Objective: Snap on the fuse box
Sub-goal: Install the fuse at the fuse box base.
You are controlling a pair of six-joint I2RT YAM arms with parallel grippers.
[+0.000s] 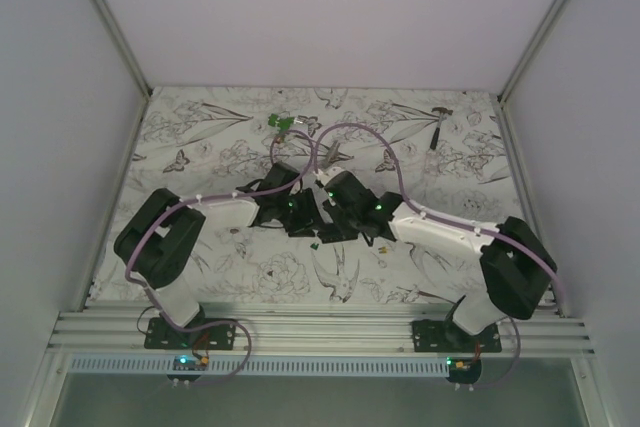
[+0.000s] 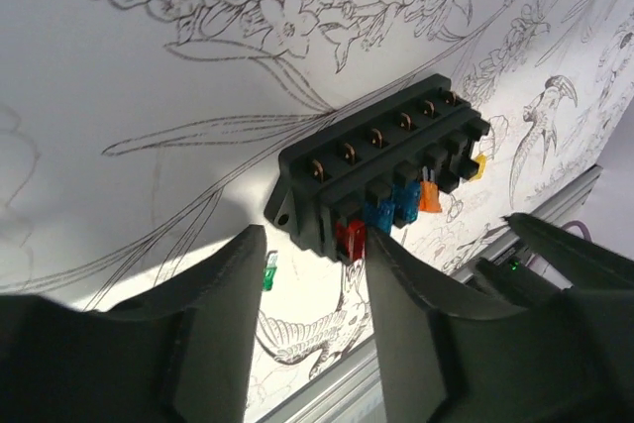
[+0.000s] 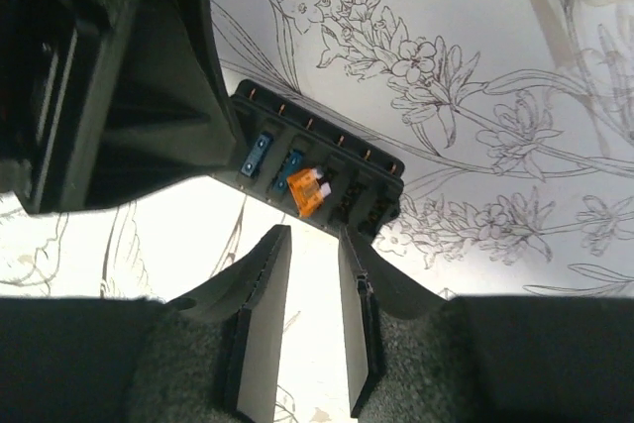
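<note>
The fuse box (image 2: 381,175) is a black block with red, blue and orange fuses, lying on the flower-print table between my two grippers (image 1: 330,230). My left gripper (image 2: 315,247) is open and empty just short of the box's red-fuse end; its right finger (image 2: 396,274) is close to the red fuse. A loose green fuse (image 2: 268,271) lies on the table by the left finger. In the right wrist view the box (image 3: 371,185) shows two blue fuses and a tilted orange fuse (image 3: 309,191). My right gripper (image 3: 312,242) is open and empty just in front of it.
A green clip-like piece (image 1: 281,124) and a grey metal tool (image 1: 438,133) lie at the back of the table. The left arm's gripper body (image 3: 99,76) fills the upper left of the right wrist view. An aluminium rail (image 1: 320,329) runs along the near edge. White walls close in the sides.
</note>
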